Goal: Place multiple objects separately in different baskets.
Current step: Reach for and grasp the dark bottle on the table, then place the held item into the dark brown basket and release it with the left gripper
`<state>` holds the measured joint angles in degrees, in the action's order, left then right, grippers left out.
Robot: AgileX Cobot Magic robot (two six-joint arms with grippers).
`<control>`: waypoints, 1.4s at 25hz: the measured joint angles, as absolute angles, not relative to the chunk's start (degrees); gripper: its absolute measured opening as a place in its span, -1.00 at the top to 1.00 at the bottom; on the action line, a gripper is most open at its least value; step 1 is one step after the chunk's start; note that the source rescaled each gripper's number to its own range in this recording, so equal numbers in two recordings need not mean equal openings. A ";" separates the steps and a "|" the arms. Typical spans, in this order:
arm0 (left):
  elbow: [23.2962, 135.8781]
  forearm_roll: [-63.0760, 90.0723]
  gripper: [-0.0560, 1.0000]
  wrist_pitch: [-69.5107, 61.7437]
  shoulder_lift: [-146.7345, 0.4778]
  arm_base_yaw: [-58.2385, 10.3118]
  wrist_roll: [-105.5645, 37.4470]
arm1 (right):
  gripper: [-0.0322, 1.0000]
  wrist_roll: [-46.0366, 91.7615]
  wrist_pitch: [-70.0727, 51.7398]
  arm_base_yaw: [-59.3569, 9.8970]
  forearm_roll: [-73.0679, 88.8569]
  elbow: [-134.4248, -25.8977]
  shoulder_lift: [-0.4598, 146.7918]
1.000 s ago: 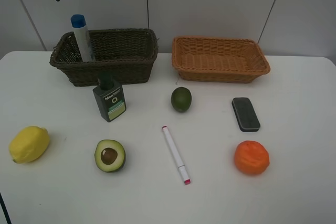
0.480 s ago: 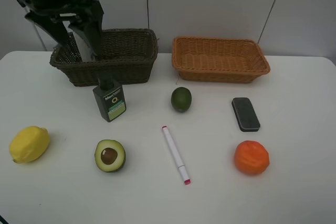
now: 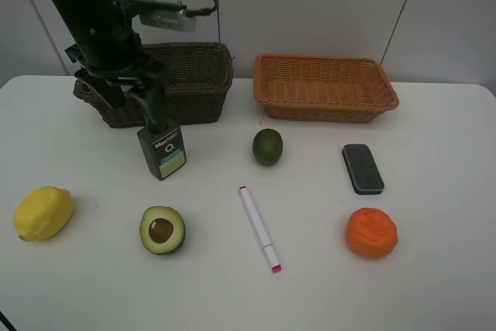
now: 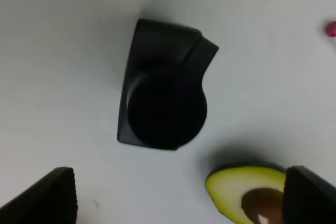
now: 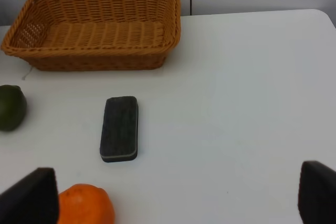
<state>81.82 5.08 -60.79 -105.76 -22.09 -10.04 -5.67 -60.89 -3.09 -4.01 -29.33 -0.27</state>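
Observation:
The dark green bottle (image 3: 161, 153) stands upright in front of the dark brown basket (image 3: 194, 75). My left gripper (image 3: 138, 110) hangs open just above its cap. From the left wrist view the bottle (image 4: 163, 106) is seen from above, with the wide-apart fingertips (image 4: 47, 198) nearer the camera than it. The halved avocado (image 3: 162, 229), lemon (image 3: 43, 212), marker (image 3: 259, 228), lime (image 3: 267, 146), eraser (image 3: 363, 168) and orange (image 3: 371, 232) lie on the table. The orange-tan basket (image 3: 325, 87) is empty. My right gripper (image 5: 173, 203) is open and holds nothing. The white bottle is hidden behind the left arm.
The white table (image 3: 434, 269) ends at a grey wall just behind the baskets. The left arm's cable and body stand over the left end of the dark basket. In the right wrist view the eraser (image 5: 119, 128), lime (image 5: 10, 107) and orange (image 5: 84, 205) lie before the orange-tan basket (image 5: 94, 30).
The left arm has come down from the upper left, past the dark basket, to just above the dark green bottle. It now covers the white bottle in that basket.

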 joint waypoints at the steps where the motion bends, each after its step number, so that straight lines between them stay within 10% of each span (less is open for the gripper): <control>1: 81.82 5.13 -0.99 -59.86 -106.86 -22.09 -10.37 | -1.00 -5.67 -60.89 -3.09 -4.01 -29.33 -0.27; 17: 81.87 4.45 -0.98 -51.04 -118.35 -22.09 -13.58 | -1.00 -5.67 -60.89 -3.09 -4.01 -29.33 -0.27; 20: 81.87 3.98 -0.63 -51.04 -118.41 -22.09 -13.36 | -1.00 -5.67 -60.89 -3.09 -4.01 -29.33 -0.27; 25: 82.82 3.88 0.77 -52.31 -118.55 -22.10 -12.18 | -1.00 -5.67 -60.89 -3.09 -4.01 -29.33 -0.27; 35: 106.51 4.65 0.77 -68.47 -118.23 -22.10 -4.04 | -1.00 -5.67 -60.89 -3.09 -4.01 -29.33 -0.27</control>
